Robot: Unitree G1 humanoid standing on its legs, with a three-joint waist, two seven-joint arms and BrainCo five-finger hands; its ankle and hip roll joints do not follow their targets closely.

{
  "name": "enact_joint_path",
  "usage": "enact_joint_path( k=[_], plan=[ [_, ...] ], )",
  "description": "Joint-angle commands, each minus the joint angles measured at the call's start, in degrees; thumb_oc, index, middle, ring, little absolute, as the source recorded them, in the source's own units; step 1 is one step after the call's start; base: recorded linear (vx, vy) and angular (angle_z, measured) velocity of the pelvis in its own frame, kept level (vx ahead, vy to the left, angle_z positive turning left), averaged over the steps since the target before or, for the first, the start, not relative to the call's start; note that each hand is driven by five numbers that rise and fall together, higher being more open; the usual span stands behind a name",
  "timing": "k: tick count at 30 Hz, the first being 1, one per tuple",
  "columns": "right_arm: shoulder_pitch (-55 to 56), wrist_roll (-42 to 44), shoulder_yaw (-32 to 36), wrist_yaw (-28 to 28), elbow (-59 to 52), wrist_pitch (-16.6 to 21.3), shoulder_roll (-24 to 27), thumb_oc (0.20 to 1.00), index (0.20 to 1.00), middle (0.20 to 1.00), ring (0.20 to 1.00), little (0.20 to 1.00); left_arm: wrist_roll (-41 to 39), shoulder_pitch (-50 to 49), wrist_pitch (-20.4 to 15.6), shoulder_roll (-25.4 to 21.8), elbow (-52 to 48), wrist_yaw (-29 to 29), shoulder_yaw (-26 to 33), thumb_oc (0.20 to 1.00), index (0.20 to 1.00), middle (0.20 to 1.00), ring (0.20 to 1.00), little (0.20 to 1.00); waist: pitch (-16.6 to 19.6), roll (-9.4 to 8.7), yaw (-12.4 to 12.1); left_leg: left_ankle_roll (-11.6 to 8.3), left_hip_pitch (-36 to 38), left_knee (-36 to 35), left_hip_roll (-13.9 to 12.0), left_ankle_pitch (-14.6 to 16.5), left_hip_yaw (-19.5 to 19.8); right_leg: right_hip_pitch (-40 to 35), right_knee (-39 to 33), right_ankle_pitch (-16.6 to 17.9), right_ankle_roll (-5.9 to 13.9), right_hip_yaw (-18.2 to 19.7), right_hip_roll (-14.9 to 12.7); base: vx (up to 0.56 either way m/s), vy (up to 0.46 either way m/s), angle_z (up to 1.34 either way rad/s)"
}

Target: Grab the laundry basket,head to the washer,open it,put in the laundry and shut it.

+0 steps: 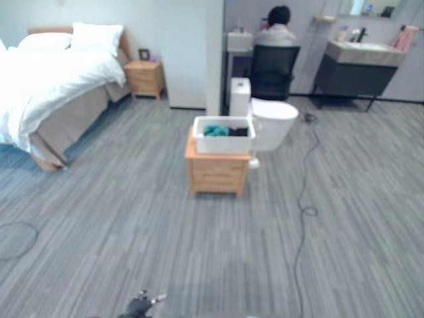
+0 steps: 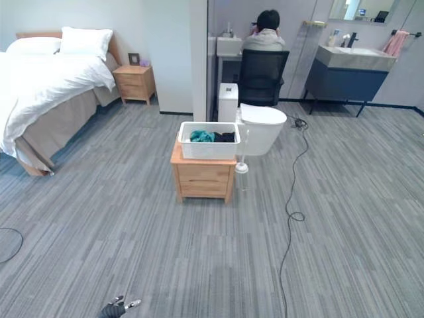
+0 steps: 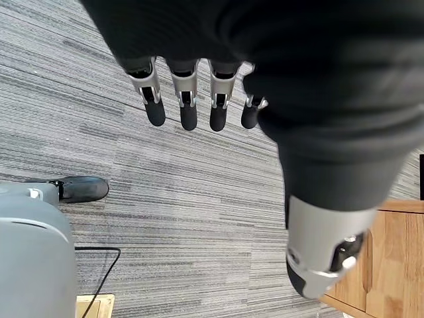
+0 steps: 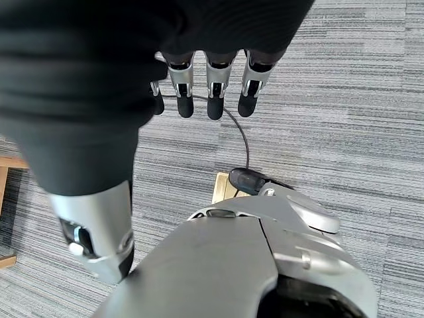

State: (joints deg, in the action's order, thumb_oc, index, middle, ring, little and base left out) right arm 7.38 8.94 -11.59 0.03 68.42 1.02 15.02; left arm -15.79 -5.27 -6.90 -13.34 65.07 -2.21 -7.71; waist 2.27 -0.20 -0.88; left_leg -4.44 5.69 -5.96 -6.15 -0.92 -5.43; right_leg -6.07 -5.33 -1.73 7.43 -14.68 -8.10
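Observation:
A white laundry basket (image 1: 224, 134) stands on a low wooden cabinet (image 1: 216, 173) in the middle of the room, well ahead of me. Teal and black clothes (image 2: 203, 136) lie inside it. My left hand (image 1: 140, 306) shows at the lower edge of the eye views, far from the basket. In the left wrist view the left hand (image 3: 189, 99) hangs over the grey floor, open with straight fingers and holding nothing. My right hand (image 4: 209, 93) also hangs open over the floor, its fingers straight and empty.
A bed (image 1: 53, 86) with white bedding fills the left, with a nightstand (image 1: 144, 78) beside it. A white toilet (image 1: 271, 122) stands just behind the basket. A person (image 2: 266, 33) sits in a black chair at the back, with a sink vanity (image 2: 351, 73) to the right. A wooden furniture edge (image 3: 397, 258) lies well ahead of my left hand.

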Motion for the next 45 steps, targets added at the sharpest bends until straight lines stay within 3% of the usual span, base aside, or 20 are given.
enact_joint_path(
  k=[1,45],
  plan=[
    [-2.9,-0.2,-0.1,0.0,1.9,0.9,-0.8,1.000,1.000,1.000,1.000,1.000,-0.2,4.2,-1.5,-1.4,1.6,0.0,1.9,1.000,1.000,1.000,1.000,1.000,-1.9,-1.45,-1.0,0.47,-1.5,1.0,0.9,1.6,1.3,-1.4,0.3,0.2,0.42,-0.7,-1.5,0.00,0.000,0.00],
    [-2.2,0.3,-0.5,0.3,1.5,0.9,-1.4,1.000,1.000,1.000,1.000,1.000,0.5,4.1,-1.3,-1.3,4.2,0.2,1.9,1.000,1.000,1.000,1.000,1.000,-1.4,-1.44,-0.6,0.21,-0.7,1.0,0.4,2.1,0.8,-1.8,0.3,0.0,0.43,-0.1,-1.2,0.00,-0.001,0.00]
  ],
)
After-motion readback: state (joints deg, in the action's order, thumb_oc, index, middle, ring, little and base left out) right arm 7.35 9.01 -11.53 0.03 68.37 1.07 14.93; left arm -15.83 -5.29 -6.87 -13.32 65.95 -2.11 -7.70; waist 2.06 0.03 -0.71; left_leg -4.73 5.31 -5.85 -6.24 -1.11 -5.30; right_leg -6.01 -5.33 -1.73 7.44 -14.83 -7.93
